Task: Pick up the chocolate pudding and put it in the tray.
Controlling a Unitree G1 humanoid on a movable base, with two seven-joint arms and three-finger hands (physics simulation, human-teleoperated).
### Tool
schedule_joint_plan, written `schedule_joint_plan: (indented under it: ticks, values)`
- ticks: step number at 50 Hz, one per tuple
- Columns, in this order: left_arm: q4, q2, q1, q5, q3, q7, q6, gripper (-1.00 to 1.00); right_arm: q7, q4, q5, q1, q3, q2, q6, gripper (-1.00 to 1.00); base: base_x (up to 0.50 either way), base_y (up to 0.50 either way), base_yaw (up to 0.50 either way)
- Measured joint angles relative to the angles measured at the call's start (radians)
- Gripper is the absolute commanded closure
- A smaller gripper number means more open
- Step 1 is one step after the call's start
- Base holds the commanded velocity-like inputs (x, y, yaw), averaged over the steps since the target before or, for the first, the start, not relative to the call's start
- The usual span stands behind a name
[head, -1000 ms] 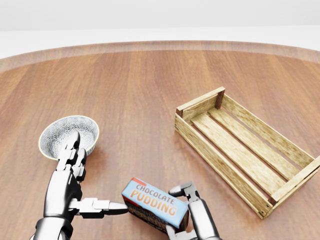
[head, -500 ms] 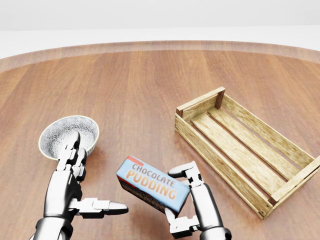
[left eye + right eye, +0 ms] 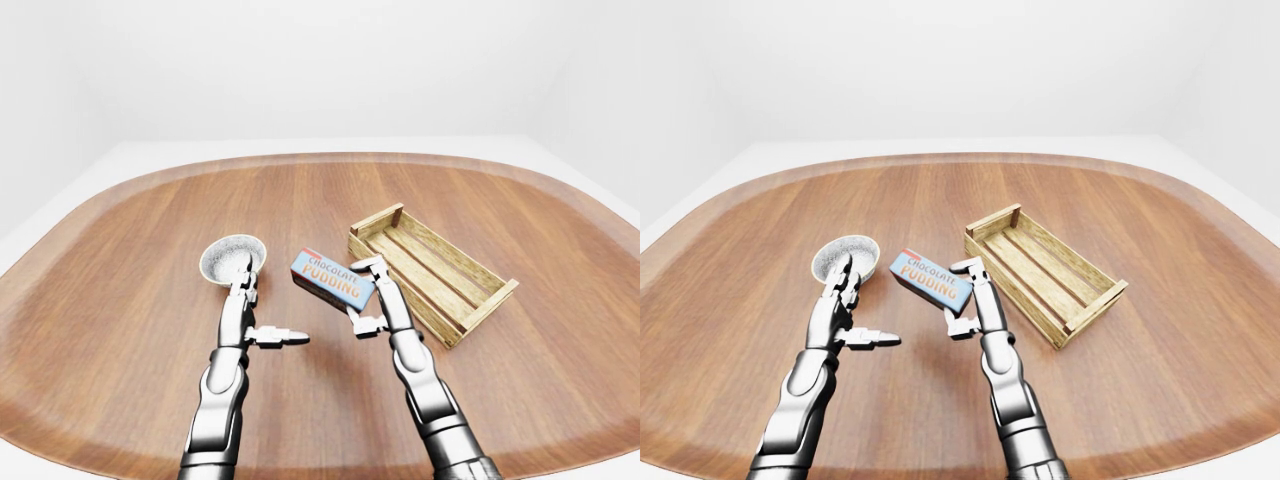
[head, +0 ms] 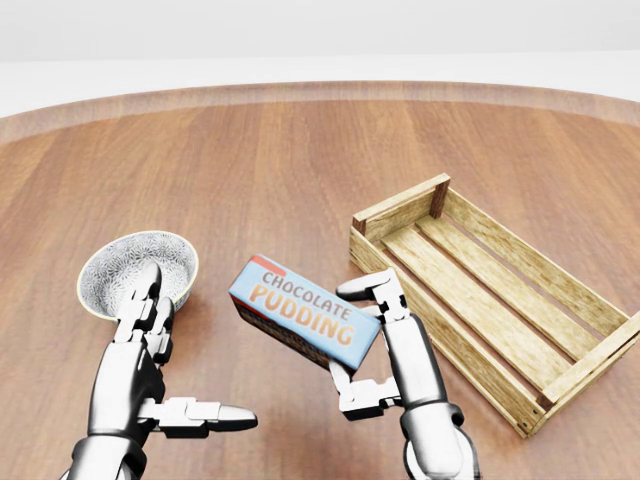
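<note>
Right robot hand (image 4: 365,345) grasps the chocolate pudding box (image 4: 305,311): one finger hooks over the box's upper right edge, another presses its lower edge, and the printed blue-and-orange label face shows toward the camera. In the head view the box is tilted, its left end higher than its right, and it sits to the left of the right robot hand's palm. In the eye views the box appears held clear of the wooden tabletop (image 3: 130,270), though its exact clearance cannot be judged. The wooden slatted tray (image 4: 490,300) lies on the tabletop just to the right of the right robot hand; its near long wall is close beside the hand's knuckles, and the pudding box is outside it, to its left. The tray's interior shows three floor slats and holds nothing visible. Left robot hand (image 4: 160,385) is released and holds nothing: one finger points up the head view toward the bowl, another extends sideways to the right toward the pudding box with a clear gap between its tip and the box. The patterned white bowl (image 4: 125,270) rests upright on the tabletop just above the left robot hand in the head view; the raised fingertip overlaps the bowl's rim in the picture, and contact cannot be determined. Bowl and tray are well apart, with both robot hands and the box between them.
</note>
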Motion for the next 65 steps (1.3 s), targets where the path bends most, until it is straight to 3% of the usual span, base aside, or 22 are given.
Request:
schedule_joint_plan:
  ticks: [21, 44, 65]
  values:
    - [0.001, 0.0, -0.006, -0.004, 0.002, 0.002, 0.008, -1.0, -0.045, 0.256, 0.012, -0.309, -0.064, -0.021, 0.0, 1.0, 0.0, 0.0, 0.0]
    - [0.009, 0.001, -0.009, -0.008, 0.002, -0.005, 0.006, -1.0, -0.17, 0.836, -0.024, -0.718, -0.112, -0.073, 0.0, 1.0, 0.0, 0.0, 0.0]
    - [0.013, 0.001, -0.008, -0.006, 0.0, -0.011, 0.005, -1.0, -0.203, 1.03, -0.056, -0.918, -0.152, -0.113, 0.0, 1.0, 0.0, 0.0, 0.0]
